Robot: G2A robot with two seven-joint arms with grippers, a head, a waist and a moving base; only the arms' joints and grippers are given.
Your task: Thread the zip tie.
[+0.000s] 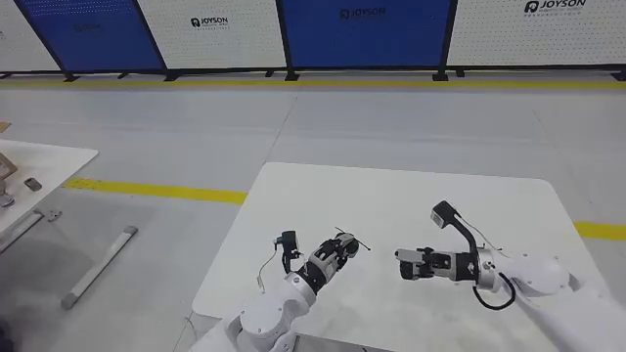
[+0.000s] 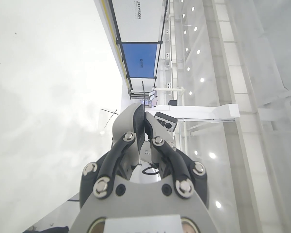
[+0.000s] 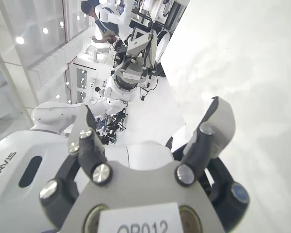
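A thin black zip tie [image 2: 143, 92] sticks out past the tips of my left gripper [image 2: 143, 112], which is shut on it. From above, the left gripper [image 1: 339, 248] sits over the front left part of the white table [image 1: 411, 196], with the zip tie [image 1: 356, 242] pointing to the right. My right gripper [image 1: 401, 262] hovers a short way to its right, facing it. In its own wrist view the right gripper [image 3: 152, 115] is open with nothing between its fingers [image 3: 219, 112], and the left gripper [image 3: 138, 56] shows farther off.
The table's front edge [image 1: 225, 303] runs close under the left arm. A second white table [image 1: 44, 166] stands apart on the far left. Blue and white partition panels [image 1: 362, 10] close off the floor at the back.
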